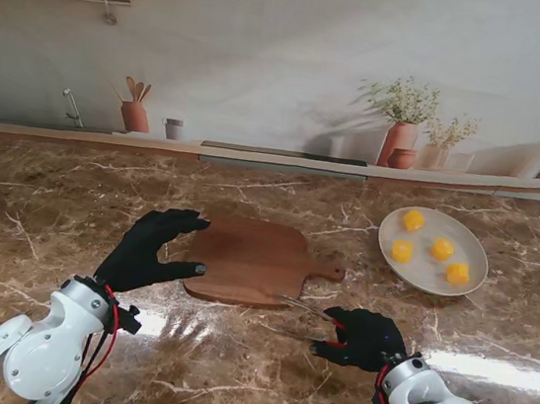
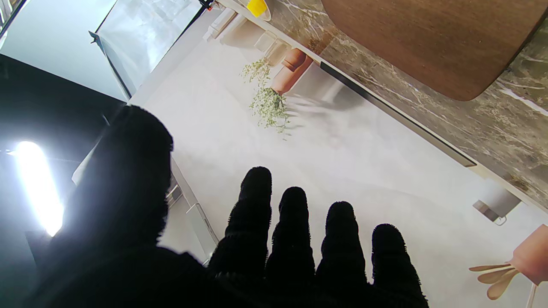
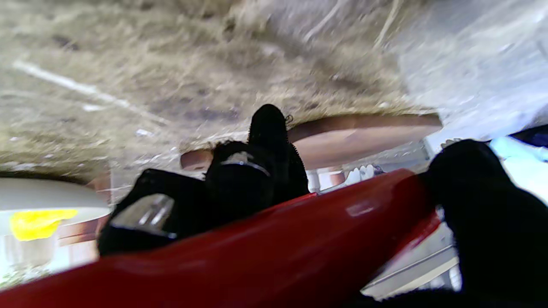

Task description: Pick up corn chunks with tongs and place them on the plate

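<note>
Corn chunks, four of them, already sit on the white plate at two o'clock on the brown marble bench. The wooden board in the middle has none on it, so I think I'm nearly done. My right hand grips the red tongs; my left hand is spread, holding nothing.

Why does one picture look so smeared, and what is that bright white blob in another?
Right wrist view: motion blur smears the marble and plate; only the red tongs in the right hand read clearly. Left wrist view: a lamp flares white beside the dark left hand. Stand view: sharp, glare streaks on the table.
</note>
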Tool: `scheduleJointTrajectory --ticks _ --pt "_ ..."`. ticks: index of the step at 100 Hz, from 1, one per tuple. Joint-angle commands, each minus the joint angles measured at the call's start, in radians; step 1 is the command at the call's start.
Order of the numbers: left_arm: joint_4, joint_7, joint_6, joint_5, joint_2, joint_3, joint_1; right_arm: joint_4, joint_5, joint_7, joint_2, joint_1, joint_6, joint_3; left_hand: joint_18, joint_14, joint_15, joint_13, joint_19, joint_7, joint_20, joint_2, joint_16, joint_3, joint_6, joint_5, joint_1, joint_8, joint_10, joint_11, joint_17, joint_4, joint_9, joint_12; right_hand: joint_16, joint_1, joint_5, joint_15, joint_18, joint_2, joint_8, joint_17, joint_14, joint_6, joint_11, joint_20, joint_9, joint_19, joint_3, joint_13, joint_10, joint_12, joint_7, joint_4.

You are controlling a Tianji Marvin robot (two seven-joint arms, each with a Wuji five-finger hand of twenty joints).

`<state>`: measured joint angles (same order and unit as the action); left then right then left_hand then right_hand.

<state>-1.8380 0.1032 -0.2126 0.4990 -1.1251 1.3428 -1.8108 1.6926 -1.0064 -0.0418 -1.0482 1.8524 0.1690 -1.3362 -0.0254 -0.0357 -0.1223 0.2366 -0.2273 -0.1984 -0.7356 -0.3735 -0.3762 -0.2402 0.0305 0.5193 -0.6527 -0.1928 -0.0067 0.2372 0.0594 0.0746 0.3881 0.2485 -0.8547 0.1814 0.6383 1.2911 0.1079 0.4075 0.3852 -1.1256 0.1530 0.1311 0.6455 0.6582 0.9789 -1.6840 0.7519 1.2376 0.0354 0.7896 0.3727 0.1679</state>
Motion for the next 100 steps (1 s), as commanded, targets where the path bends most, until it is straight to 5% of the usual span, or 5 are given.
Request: scheduleJointTrajectory --ticks 1,28,50,79,100 --pt "-0.005 0.003 0.003 0.004 -0.003 0.002 -0.014 -0.024 -0.008 0.009 -0.002 0.002 0.008 0.018 0.038 0.044 0.030 -0.038 0.035 0.014 0.016 0.037 0.009 0.029 0.009 0.007 -0.036 -0.002 -0.016 -0.022 0.012 -0.030 -0.010 0.005 -0.024 -0.026 -0.006 0.001 0.124 -0.062 0.007 0.014 0.006 -0.041 0.013 0.056 -0.028 -0.206 0.043 -0.012 0.042 -0.001 0.008 -0.046" --pt "-0.008 0.009 0.003 0.010 -0.004 0.008 -0.023 -0.072 -0.064 -0.019 0.010 -0.024 0.034 0.084 0.037 0.042 0.030 -0.038 0.035 0.014 0.017 0.037 0.009 0.031 0.010 0.009 -0.035 -0.002 -0.015 -0.022 0.012 -0.030 -0.008 0.005 -0.041 -0.001 -0.043 -0.045 0.102 -0.026 0.014 0.112 0.007 -0.056 0.000 0.078 -0.077 -0.150 -0.019 -0.096 0.058 -0.002 -0.014 -0.058" --pt "-0.010 0.007 0.002 0.009 -0.003 0.011 -0.028 -0.047 -0.093 0.029 0.018 -0.010 0.032 0.079 0.036 0.043 0.030 -0.037 0.035 0.014 0.017 0.037 0.009 0.030 0.010 0.009 -0.036 -0.001 -0.015 -0.022 0.012 -0.031 -0.008 0.005 -0.057 0.002 -0.099 -0.138 0.063 0.015 0.029 0.255 -0.005 -0.071 -0.040 0.119 -0.155 -0.046 -0.112 -0.216 0.065 -0.013 -0.061 -0.080" --pt "-0.010 0.010 0.001 0.012 -0.003 0.014 -0.032 -0.009 -0.126 0.060 0.021 0.014 0.007 0.075 0.033 0.041 0.030 -0.037 0.035 0.014 0.018 0.035 0.009 0.030 0.009 0.008 -0.036 -0.002 -0.015 -0.023 0.013 -0.031 -0.009 0.005 0.000 -0.077 -0.197 -0.419 -0.042 0.040 0.067 0.535 -0.045 -0.067 -0.196 0.159 -0.298 0.275 -0.101 -0.415 0.052 -0.124 -0.149 -0.096" --pt "-0.018 0.008 0.003 0.013 -0.003 0.016 -0.038 0.008 -0.136 0.054 0.020 0.027 0.008 0.060 0.032 0.042 0.031 -0.039 0.036 0.015 0.019 0.035 0.009 0.030 0.009 0.007 -0.036 -0.002 -0.017 -0.023 0.013 -0.030 -0.009 0.005 0.166 -0.112 -0.249 -0.717 -0.123 0.034 0.088 0.712 -0.087 -0.063 -0.289 0.097 -0.377 0.643 -0.088 -0.541 0.043 -0.223 -0.194 -0.096"
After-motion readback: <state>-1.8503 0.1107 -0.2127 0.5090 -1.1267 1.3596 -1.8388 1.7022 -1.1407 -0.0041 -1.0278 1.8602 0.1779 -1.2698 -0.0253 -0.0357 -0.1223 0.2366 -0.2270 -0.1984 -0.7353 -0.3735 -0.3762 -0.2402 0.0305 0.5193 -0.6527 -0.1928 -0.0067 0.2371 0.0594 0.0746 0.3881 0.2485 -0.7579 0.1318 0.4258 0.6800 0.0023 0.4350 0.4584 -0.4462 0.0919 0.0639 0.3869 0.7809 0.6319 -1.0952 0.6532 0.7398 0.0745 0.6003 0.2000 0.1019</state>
